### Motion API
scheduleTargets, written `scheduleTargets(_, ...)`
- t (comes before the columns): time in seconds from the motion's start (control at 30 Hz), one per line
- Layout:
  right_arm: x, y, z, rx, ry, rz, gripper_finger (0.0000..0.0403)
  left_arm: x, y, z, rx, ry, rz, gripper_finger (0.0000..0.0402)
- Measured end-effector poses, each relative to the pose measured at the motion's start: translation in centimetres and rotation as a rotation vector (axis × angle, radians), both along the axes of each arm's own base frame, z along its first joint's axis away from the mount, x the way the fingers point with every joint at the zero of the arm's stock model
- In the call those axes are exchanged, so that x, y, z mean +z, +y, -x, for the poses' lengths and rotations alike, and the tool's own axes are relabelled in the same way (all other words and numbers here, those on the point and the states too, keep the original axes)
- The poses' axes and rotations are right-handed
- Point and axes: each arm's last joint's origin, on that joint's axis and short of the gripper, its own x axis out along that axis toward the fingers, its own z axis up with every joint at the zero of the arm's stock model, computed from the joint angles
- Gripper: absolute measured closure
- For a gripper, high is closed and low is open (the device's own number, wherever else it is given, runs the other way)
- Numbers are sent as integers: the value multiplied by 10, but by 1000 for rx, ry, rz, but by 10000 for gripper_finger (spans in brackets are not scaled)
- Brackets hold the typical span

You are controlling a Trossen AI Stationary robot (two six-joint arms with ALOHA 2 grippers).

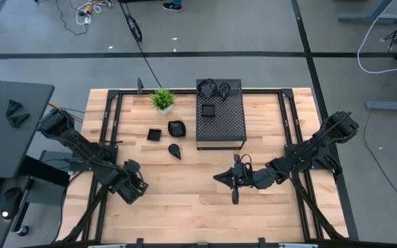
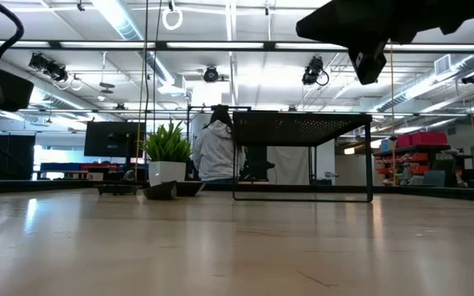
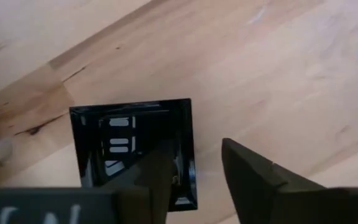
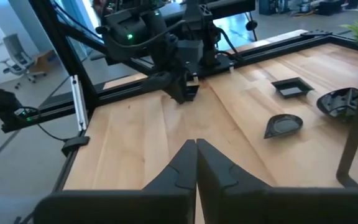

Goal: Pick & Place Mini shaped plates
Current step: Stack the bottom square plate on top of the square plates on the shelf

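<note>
A square mini plate (image 3: 120,143), glossy black with a raised rim, lies flat on the wooden table under my left gripper (image 3: 194,152), which points down near the table's left front (image 1: 134,186). The gripper is open and its fingers straddle one side of the plate's rim. Three more black plates lie near the table's middle: a square one (image 1: 154,134), a leaf shape (image 1: 176,128) and a teardrop (image 1: 174,150). Another square plate (image 1: 209,110) sits on the black perforated box (image 1: 226,127). My right gripper (image 4: 196,155) is shut and holds nothing, held about level above the table right of centre (image 1: 234,182). My left gripper comes from above, one finger (image 3: 151,177) over the inside of the square plate and the other (image 3: 247,174) outside its rim (image 3: 190,155). A strip of bare table shows between the outer finger and the rim. Whether the inner finger touches the plate, I cannot tell.
A small green potted plant (image 1: 163,100) stands at the far edge, left of the box. Black frame rails (image 1: 112,120) run along the table's left, right and far sides. Bare wood lies between the two grippers (image 1: 185,200). A person (image 2: 215,152) shows in the room behind.
</note>
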Motion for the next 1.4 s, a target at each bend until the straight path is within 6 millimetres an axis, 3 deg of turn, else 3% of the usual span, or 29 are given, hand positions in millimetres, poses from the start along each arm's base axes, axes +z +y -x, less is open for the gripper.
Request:
scheduleTargets(0.57, 0, 0, 0, 1, 2, 1, 394, -3, 2, 2, -1, 8, -8, 334)
scheduleTargets(1.2, -1, 0, 0, 1, 6, 7, 394, -9, 5, 5, 1, 33, 0, 315)
scheduleTargets(1.4, -1, 0, 0, 1, 9, 9, 394, -9, 4, 5, 0, 30, 8, 338)
